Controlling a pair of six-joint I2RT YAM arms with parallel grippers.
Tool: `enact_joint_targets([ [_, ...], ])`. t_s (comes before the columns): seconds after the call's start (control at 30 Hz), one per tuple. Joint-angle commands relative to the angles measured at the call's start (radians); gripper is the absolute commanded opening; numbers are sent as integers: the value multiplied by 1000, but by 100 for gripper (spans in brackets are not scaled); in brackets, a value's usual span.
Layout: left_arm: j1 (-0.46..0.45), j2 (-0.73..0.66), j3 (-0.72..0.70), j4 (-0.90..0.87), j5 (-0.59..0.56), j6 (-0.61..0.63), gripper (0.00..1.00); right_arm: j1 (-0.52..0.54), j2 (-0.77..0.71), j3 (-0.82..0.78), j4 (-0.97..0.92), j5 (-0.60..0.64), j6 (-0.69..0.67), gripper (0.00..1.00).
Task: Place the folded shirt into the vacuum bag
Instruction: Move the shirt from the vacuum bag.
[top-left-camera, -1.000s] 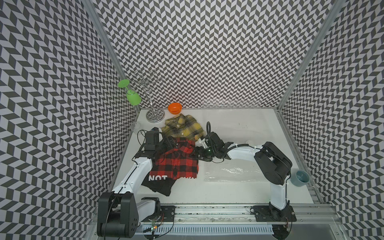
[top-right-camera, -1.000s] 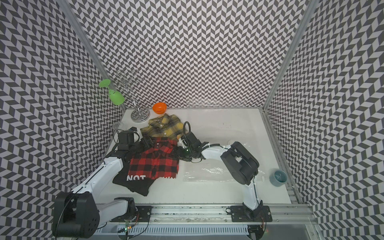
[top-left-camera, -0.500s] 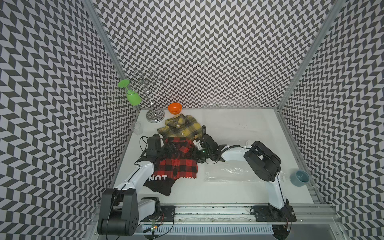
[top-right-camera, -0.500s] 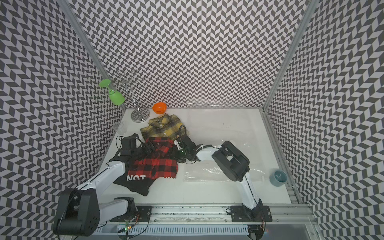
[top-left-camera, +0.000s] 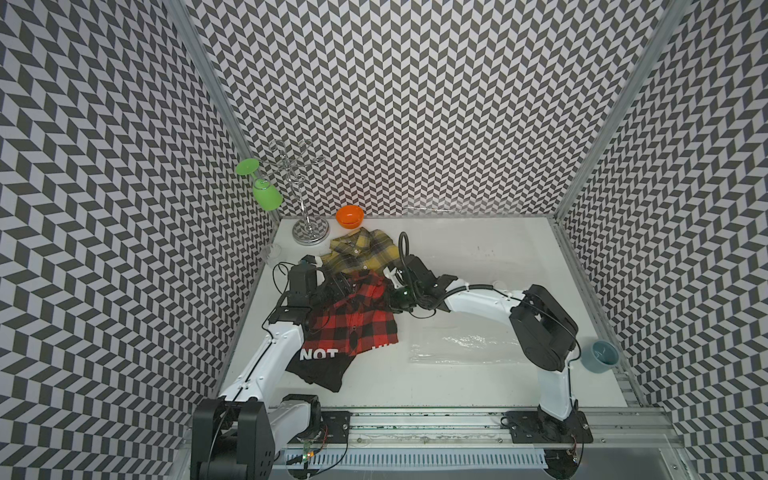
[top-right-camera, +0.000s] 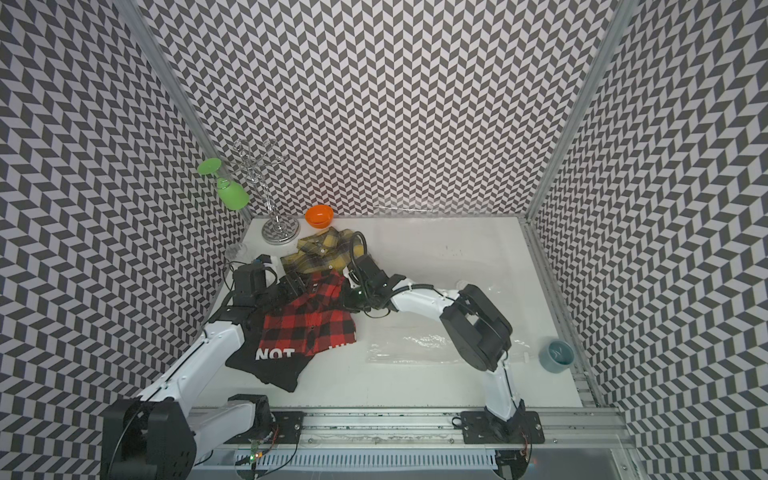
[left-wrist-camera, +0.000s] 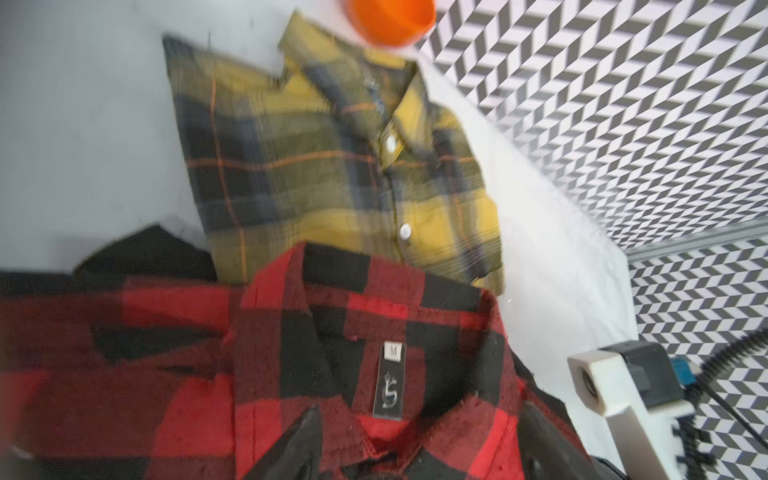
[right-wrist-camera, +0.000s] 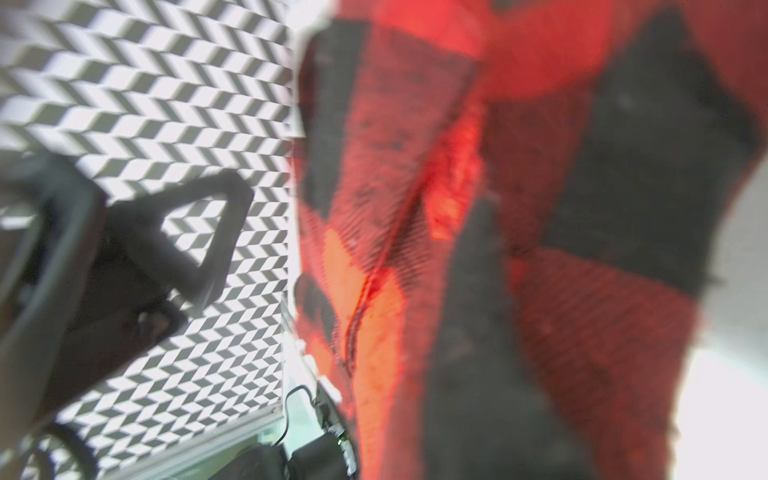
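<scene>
Cloth is being pinched where a second ago there was only an approach: the right gripper (top-left-camera: 390, 289), which was reaching in with its jaws wide, is now clamping down on the right edge of the red plaid shirt (top-left-camera: 353, 322), near the collar, left of centre in both top views. Its wrist view is filling with blurred red and black fabric pressed right up against the lens, so the bite looks real, though I cannot tell how many layers it is taking. The left gripper (left-wrist-camera: 415, 449) is hovering at the collar with its fingers (left-wrist-camera: 301, 436) spread wide on either side of the neck label, not holding anything yet. The shirt is lying partly over a black shirt (top-left-camera: 320, 368), and its top edge is overlapping a yellow plaid shirt (top-left-camera: 361, 255) above it in the frame. The vacuum bag (top-left-camera: 461, 347) is lying flat and empty on the table (top-left-camera: 478, 257), just to the right of the red shirt and below the right arm. To my eye the pick-up is only beginning; the carry and the bagging are all still waiting, and which edge of the bag is open I cannot make out.
</scene>
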Motion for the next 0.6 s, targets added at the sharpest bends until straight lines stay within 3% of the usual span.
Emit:
enact_joint_targets([
  [0.0, -28, -35, 56, -56, -37, 39, 74, -23, -138, 10, -165, 40, -130, 1],
  [0.17, -144, -27, 117, -60, -98, 48, 74, -174, -329, -133, -260, 15, -170, 1],
  [0.2, -172, -17, 130, -53, -106, 48, 74, -224, -366, -161, -294, -46, -272, 1],
  [0.33, -274, 53, 166, -15, -133, 44, 74, -361, -408, -245, -402, -21, -444, 2],
  [0.43, -339, 125, 188, 16, -139, 33, 74, -413, -328, -242, -487, 127, -515, 1],
  [0.57, -414, 215, 226, 26, -130, 37, 74, -418, -249, -163, -543, 414, -477, 1],
])
